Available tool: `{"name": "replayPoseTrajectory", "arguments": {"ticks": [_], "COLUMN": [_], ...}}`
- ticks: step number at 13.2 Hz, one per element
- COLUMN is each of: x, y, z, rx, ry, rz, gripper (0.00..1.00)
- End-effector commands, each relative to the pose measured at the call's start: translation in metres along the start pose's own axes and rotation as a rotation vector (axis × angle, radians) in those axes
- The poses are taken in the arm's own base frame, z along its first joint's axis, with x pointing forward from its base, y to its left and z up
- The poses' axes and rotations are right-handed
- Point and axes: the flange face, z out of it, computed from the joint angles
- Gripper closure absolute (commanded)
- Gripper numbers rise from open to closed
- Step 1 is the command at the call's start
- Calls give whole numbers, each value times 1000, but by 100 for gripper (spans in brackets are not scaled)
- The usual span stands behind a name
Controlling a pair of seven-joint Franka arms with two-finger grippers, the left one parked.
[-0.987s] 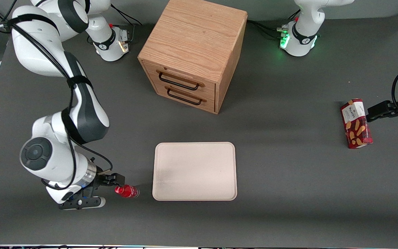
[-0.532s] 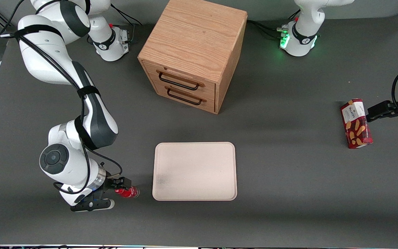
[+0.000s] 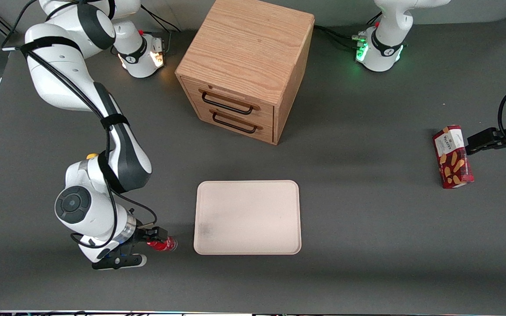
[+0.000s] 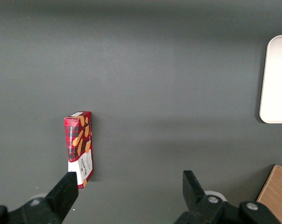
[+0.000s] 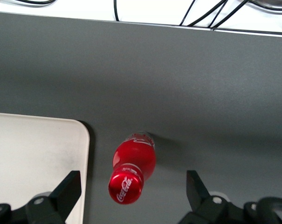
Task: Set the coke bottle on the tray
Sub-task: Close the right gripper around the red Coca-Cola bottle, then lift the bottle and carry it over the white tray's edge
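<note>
Nearest the front camera, toward the working arm's end of the table [image 3: 367,272]: coke bottle [image 3: 162,245] standing on the table surface, just beside the tray [image 3: 247,217] but not on it, a narrow strip of bare table between the two. Red cap and red label visible in the right wrist view [image 5: 134,169], cap uppermost.

Gripper [image 3: 151,241] positioned at the bottle, fingers spread wide; in the right wrist view [image 5: 134,191] one fingertip [image 5: 68,186] on the tray side and the other on the table side, each well clear of the bottle. Nothing grasped.

Tray lying flat, surface bare, rounded corner closest to the bottle [image 5: 36,154]. Nothing standing between bottle and tray.

Farther from the camera than the tray: wooden drawer cabinet [image 3: 246,66] with two black-handled drawers, both shut, fronts facing the tray. Well apart from the tray.

Toward the parked arm's end of the table: red biscuit box [image 3: 453,157] lying on the table, also seen in the left wrist view [image 4: 79,144]. Well apart from tray and bottle.
</note>
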Motion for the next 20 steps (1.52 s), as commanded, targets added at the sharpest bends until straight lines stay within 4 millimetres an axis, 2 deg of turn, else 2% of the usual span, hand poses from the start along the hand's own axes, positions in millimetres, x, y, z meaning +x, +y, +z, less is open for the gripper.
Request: {"name": "replayPoseTrajectory", "arguments": {"ticks": [1, 6, 7, 10, 12, 20], "x": [-1, 0, 0, -1, -3, -43], "y": [-1, -1, -3, -2, -2, 4], "z": [5, 3, 1, -9, -30, -208], "rx": [-17, -16, -16, -21, -28, -86], "ry": [16, 19, 21, 15, -4, -74], "rz": [-18, -12, -15, -14, -13, -10], "gripper": [9, 72, 78, 82, 82, 83]}}
